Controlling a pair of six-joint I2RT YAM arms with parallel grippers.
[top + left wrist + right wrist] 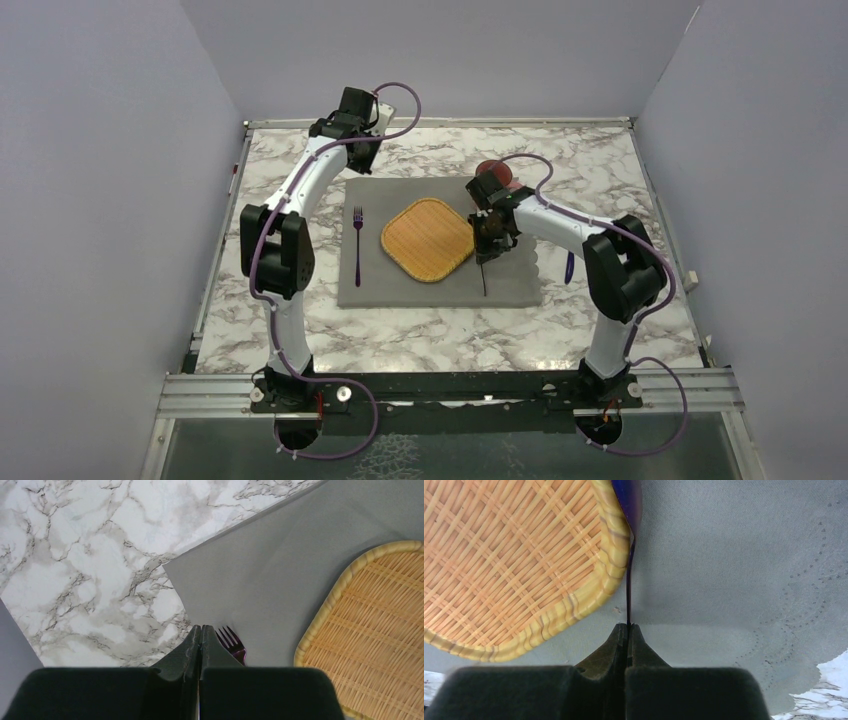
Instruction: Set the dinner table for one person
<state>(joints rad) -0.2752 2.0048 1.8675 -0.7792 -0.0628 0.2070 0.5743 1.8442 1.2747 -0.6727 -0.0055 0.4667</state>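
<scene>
- The counter (430, 340), white-and-grey marble, is wider than deep, with its long axis left to right. Its edges run square to the arms' base rail, and it spreads out on every side of the tray (428, 238).
- A grey mat (440, 290) lies under the tray with its long axis left to right. Its scalloped edge is to the tray's right.
- Right of the tray and off the mat, a small purple item (569, 266) lies on bare marble. It is too small to name.
- Just right of the tray, the right pincer (628, 627) is clamped tight on a thin dark utensil (628, 595), seen edge-on. The utensil's long axis runs near to far along the tray's right side. Its broad blue-purple end is away from the fingertips, at the tray's rim. Whether it touches the mat I cannot tell.
- Left of the tray and apart from it, a purple fork (357, 245) lies flat on the mat. Its long axis runs near to far, with the tines toward the far side.
- The tray is woven, a rounded square, turned so that one corner points near.
- Behind the tray to the right, a red thing (497, 170) stands on the counter, half hidden by the right arm.
- Behind the tray to the left, the left pincer (201, 628) hangs over the mat's far left corner. Its fingers are pressed together with nothing between them.
</scene>
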